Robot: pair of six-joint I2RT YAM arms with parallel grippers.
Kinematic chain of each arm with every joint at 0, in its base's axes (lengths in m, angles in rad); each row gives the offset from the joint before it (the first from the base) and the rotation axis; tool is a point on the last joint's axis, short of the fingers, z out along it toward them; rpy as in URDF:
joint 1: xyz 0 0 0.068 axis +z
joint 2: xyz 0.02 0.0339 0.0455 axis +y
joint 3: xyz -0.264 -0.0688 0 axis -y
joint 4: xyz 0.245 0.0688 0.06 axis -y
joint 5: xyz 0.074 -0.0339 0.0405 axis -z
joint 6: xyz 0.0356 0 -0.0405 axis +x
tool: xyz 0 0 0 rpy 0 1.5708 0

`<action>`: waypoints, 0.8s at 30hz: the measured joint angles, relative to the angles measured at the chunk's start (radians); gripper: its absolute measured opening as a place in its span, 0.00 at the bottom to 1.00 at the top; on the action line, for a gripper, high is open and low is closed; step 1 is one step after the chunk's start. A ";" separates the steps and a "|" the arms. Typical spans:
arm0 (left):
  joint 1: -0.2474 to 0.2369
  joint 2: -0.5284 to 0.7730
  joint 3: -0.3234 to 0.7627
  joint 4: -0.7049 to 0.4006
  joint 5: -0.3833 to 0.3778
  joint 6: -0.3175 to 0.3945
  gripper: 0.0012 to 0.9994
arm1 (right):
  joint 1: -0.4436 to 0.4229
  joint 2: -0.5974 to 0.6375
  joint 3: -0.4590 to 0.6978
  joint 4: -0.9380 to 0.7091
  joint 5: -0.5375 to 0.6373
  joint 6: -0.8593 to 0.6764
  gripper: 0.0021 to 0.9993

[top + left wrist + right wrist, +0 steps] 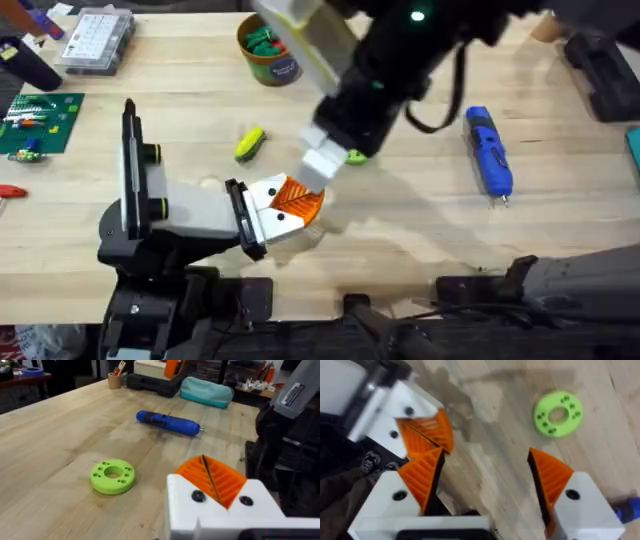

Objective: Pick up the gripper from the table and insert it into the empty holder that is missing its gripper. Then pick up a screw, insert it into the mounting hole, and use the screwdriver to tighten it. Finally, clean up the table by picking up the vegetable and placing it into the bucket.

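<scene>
The holder (pixel 190 210), a white wedge on a black stand at the lower left, carries two orange ribbed fingers (pixel 215 477) pressed together at its tip (pixel 288 203); the task's gripper seems to be one of them. This is my left gripper (pixel 209 480), shut. My right gripper (pixel 485 485) hovers open just beyond that tip (pixel 320 165), with nothing between its orange pads (pixel 422 477). The holder's fingers (pixel 427 435) show close to one pad. The yellow-green vegetable (pixel 249 143) lies on the table. The blue screwdriver (pixel 489 150) (pixel 169 422) lies to the right. The orange bucket (pixel 268 50) stands at the back.
A lime-green disc with holes (pixel 355 156) (pixel 113 476) (pixel 558 414) lies by the right gripper. A clear compartment box (pixel 95 40) and a green board (pixel 40 120) sit at the far left. A teal pouch (pixel 206 391) and a black case (pixel 600 70) are at the far right.
</scene>
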 joint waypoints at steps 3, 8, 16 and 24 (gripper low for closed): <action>0.000 0.000 0.000 0.000 0.000 0.000 0.00 | -0.056 -0.046 -0.051 -0.005 0.000 0.001 1.00; 0.000 0.000 0.000 0.000 0.000 0.000 0.00 | -0.215 -0.150 -0.107 -0.051 0.001 -0.001 1.00; 0.000 0.000 0.000 0.000 0.000 0.000 0.00 | -0.591 -0.241 -0.176 -0.113 0.001 -0.031 1.00; 0.000 0.000 0.000 0.000 0.000 0.000 0.00 | -0.889 -0.287 -0.324 0.024 0.002 -0.058 1.00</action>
